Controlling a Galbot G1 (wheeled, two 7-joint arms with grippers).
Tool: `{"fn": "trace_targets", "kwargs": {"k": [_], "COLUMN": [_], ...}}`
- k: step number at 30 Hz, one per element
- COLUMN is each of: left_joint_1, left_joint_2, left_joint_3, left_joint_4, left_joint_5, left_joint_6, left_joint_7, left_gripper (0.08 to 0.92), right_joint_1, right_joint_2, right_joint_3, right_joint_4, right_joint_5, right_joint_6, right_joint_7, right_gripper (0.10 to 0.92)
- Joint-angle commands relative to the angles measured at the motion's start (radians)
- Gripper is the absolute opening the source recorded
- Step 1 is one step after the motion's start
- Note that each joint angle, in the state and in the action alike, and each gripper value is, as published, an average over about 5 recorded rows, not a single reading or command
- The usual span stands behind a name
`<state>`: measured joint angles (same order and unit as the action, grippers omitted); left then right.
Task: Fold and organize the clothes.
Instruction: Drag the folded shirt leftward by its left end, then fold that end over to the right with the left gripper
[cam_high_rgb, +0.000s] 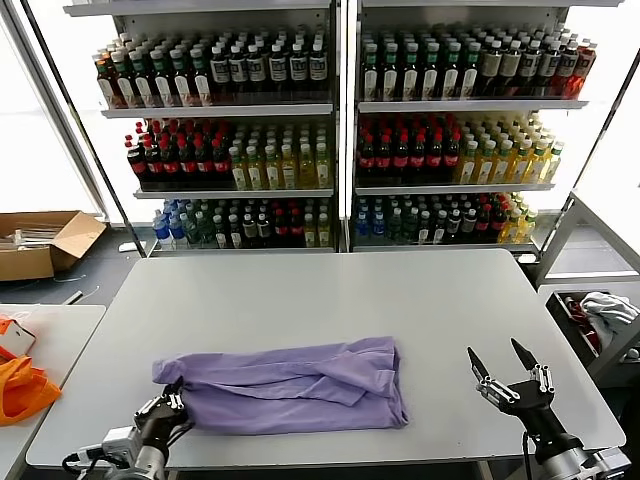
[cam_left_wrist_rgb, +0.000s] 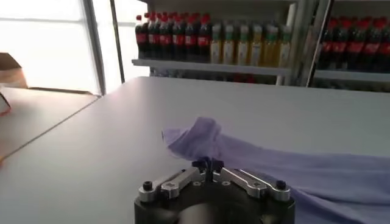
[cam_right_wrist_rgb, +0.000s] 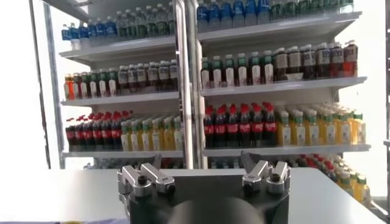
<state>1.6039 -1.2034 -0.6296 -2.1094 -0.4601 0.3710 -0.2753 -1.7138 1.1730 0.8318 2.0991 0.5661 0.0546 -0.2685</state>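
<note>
The clothes are one lavender T-shirt (cam_high_rgb: 290, 385), folded into a long band across the front of the grey table (cam_high_rgb: 330, 290). My left gripper (cam_high_rgb: 174, 398) is at the shirt's left end, near the table's front edge. In the left wrist view this gripper (cam_left_wrist_rgb: 208, 164) has its fingertips pressed together on the cloth's near edge, and the shirt (cam_left_wrist_rgb: 256, 152) bunches up just beyond them. Right of the shirt and clear of it, my right gripper (cam_high_rgb: 492, 348) is open above the table's front right corner. Nothing shows between its fingers in the right wrist view (cam_right_wrist_rgb: 201, 159).
Tall shelves of bottles (cam_high_rgb: 340, 130) stand behind the table. Orange fabric (cam_high_rgb: 20, 388) lies on a side table at the left. A bin at the right holds a white-and-red cloth heap (cam_high_rgb: 605, 308). A cardboard box (cam_high_rgb: 40, 243) sits on the floor at the far left.
</note>
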Motion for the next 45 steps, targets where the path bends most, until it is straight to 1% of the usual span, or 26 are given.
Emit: {"fn": "trace_targets", "kwargs": {"k": [1, 3, 5, 7, 9, 12, 15, 17, 19, 23, 29, 35, 40, 45], "left_joint_1": [-0.024, -0.038, -0.052, -0.06, -0.063, -0.074, -0.105, -0.137, -0.171, -0.23, -0.303, -0.314, -0.285, -0.25], "left_joint_2": [0.309, 0.381, 0.436, 0.464, 0.463, 0.419, 0.36, 0.321, 0.283, 0.218, 0.146, 0.126, 0.125, 0.135], "left_joint_3": [-0.41, -0.44, -0.45, -0.434, -0.39, -0.259, -0.051, 0.078, 0.177, 0.302, 0.364, 0.373, 0.345, 0.307], "left_joint_4": [0.114, 0.17, 0.185, 0.146, 0.071, -0.042, -0.092, -0.082, -0.049, 0.047, 0.144, 0.187, 0.167, 0.093], "left_joint_5": [-0.06, -0.061, -0.067, -0.089, -0.125, -0.167, -0.154, -0.105, -0.046, -0.01, -0.066, -0.093, -0.135, -0.175], "left_joint_6": [-0.008, -0.014, -0.014, 0.0, 0.025, 0.065, 0.082, 0.083, 0.082, 0.087, 0.102, 0.108, 0.108, 0.106], "left_joint_7": [0.268, 0.305, 0.319, 0.316, 0.309, 0.291, 0.273, 0.266, 0.265, 0.259, 0.226, 0.223, 0.218, 0.194], "left_gripper": [0.11, 0.11, 0.11, 0.11, 0.11, 0.11, 0.11, 0.11, 0.11, 0.11, 0.11, 0.11, 0.11, 0.11], "right_joint_1": [-0.003, -0.003, -0.006, -0.011, -0.017, -0.032, -0.047, -0.055, -0.065, -0.081, -0.089, -0.079, -0.078, -0.067], "right_joint_2": [-0.002, -0.004, -0.003, -0.001, 0.002, 0.007, 0.012, 0.017, 0.022, 0.027, 0.036, 0.039, 0.031, 0.029], "right_joint_3": [-0.002, -0.003, -0.001, 0.002, 0.005, 0.012, 0.02, 0.026, 0.033, 0.049, 0.06, 0.059, 0.061, 0.052], "right_joint_4": [0.014, 0.019, 0.026, 0.033, 0.039, 0.051, 0.063, 0.07, 0.077, 0.083, 0.086, 0.092, 0.09, 0.081], "right_joint_5": [0.018, 0.018, 0.018, 0.018, 0.017, 0.016, 0.015, 0.012, 0.01, 0.011, 0.012, 0.013, 0.015, 0.015], "right_joint_6": [0.0, -0.002, -0.004, -0.006, -0.006, -0.006, -0.005, -0.006, -0.006, -0.007, -0.008, -0.017, -0.019, -0.02], "right_joint_7": [0.003, 0.005, 0.005, 0.006, 0.006, 0.005, 0.005, 0.004, 0.004, 0.003, 0.004, 0.005, 0.003, 0.002], "right_gripper": [0.823, 0.823, 0.823, 0.823, 0.823, 0.823, 0.823, 0.823, 0.823, 0.823, 0.823, 0.823, 0.823, 0.823]}}
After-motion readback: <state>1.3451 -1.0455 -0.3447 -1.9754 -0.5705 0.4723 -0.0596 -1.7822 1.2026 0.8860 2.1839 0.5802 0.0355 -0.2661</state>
